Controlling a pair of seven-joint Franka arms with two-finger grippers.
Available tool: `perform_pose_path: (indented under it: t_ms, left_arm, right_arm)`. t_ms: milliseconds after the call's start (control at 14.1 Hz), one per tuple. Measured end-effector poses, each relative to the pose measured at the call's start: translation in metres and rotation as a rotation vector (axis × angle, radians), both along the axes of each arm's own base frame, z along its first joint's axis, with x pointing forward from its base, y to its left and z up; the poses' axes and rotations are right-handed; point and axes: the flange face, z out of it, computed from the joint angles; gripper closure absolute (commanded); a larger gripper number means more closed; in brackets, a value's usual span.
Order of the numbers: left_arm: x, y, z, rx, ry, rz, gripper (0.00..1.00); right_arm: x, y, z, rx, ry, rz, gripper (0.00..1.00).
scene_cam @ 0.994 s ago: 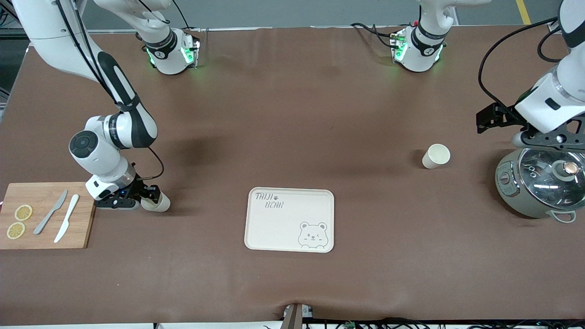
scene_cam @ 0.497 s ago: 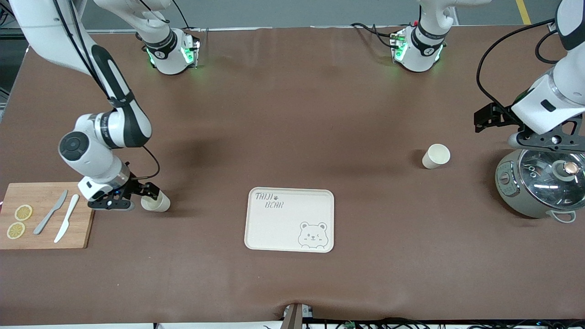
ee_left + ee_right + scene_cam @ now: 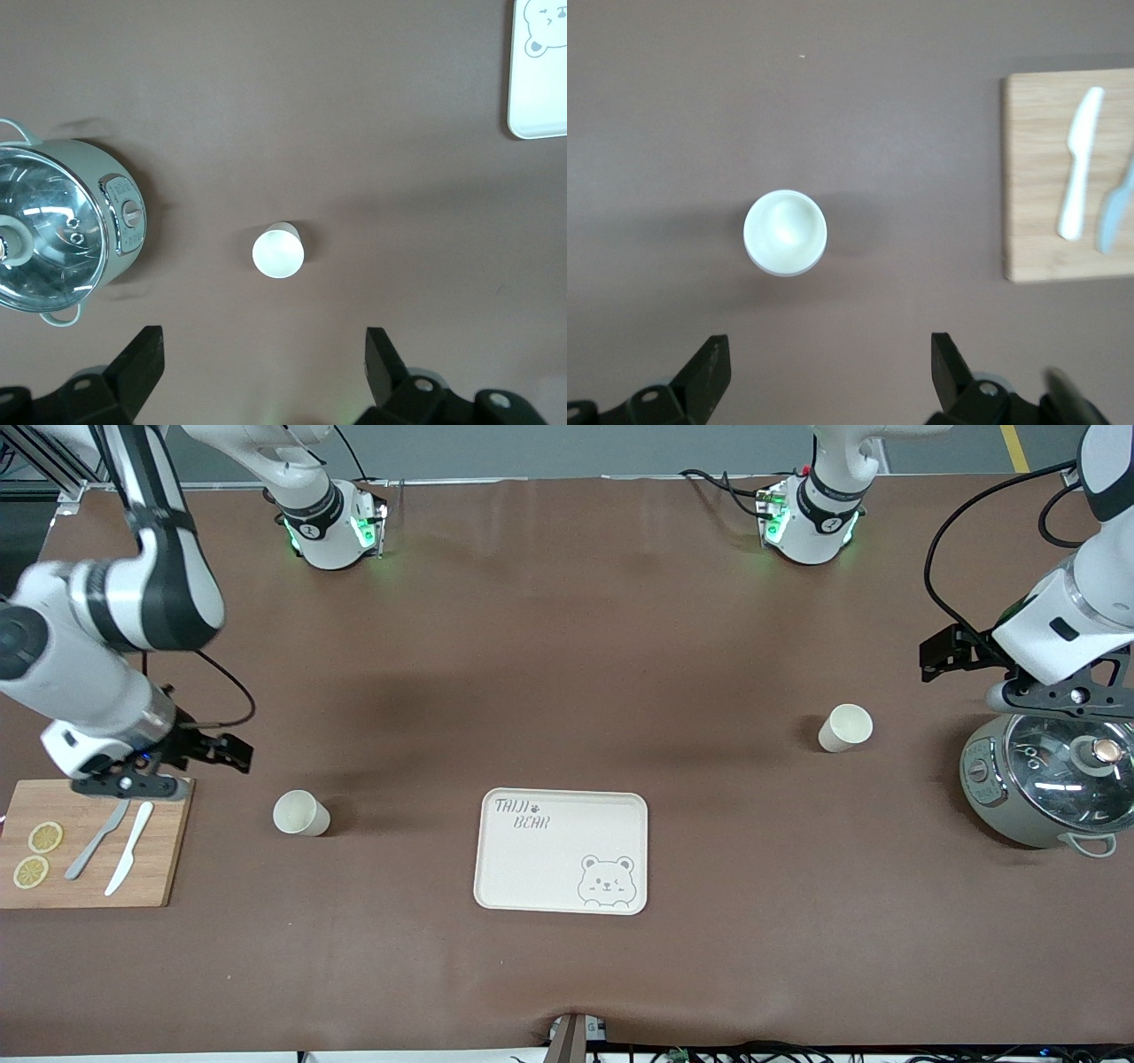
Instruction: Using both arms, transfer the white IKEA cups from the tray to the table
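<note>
While both cups [image 3: 301, 813] [image 3: 845, 728] sit off the tray [image 3: 562, 851], my wide-open, empty right claw [image 3: 168, 766] and left claw [image 3: 1019, 669] could clip the cutting board [image 3: 89, 846] or the pot [image 3: 1045, 784] if lowered.

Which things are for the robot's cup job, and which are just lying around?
For the job: two white cups, tray, table, left gripper, right gripper.

Lying around: cutting board, two knives, lemon slices, cooker pot.
</note>
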Motion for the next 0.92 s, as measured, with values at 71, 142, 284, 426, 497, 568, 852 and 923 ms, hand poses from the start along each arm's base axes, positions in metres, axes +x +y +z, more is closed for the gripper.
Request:
perform_pose_path:
  t_ms: [71, 142, 284, 426, 497, 568, 852, 923]
  left_arm:
    - [0.000, 0.000, 0.001, -0.001, -0.004, 0.000, 0.00]
    - [0.002, 0.000, 0.002, -0.004, -0.014, 0.000, 0.00]
    - [0.004, 0.001, 0.004, -0.007, -0.033, 0.003, 0.00]
    - [0.005, 0.004, 0.004, -0.008, -0.042, 0.007, 0.00]
    - [0.005, 0.004, 0.005, -0.009, -0.044, 0.008, 0.00]
    - [0.006, 0.004, 0.005, -0.009, -0.045, 0.008, 0.00]
    - [0.006, 0.004, 0.005, -0.009, -0.046, 0.006, 0.00]
    - [0.006, 0.004, 0.005, -0.009, -0.046, 0.006, 0.00]
  right_arm:
    - [-0.004, -0.001, 0.026, -0.003, -0.002, -0.005, 0.00]
    - [-0.007, -0.001, 0.052, -0.006, -0.011, -0.009, 0.00]
    - [-0.016, -0.003, 0.095, -0.009, -0.025, -0.017, 0.00]
    - [-0.025, -0.006, 0.129, -0.012, -0.015, -0.020, 0.00]
    - [-0.027, -0.008, 0.145, -0.014, -0.015, -0.006, 0.00]
    - [-0.028, -0.011, 0.157, -0.015, -0.019, 0.015, 0.00]
    - [-0.028, -0.034, 0.163, -0.017, -0.021, 0.038, 0.00]
    - [-0.027, -0.035, 0.161, -0.017, -0.017, 0.037, 0.00]
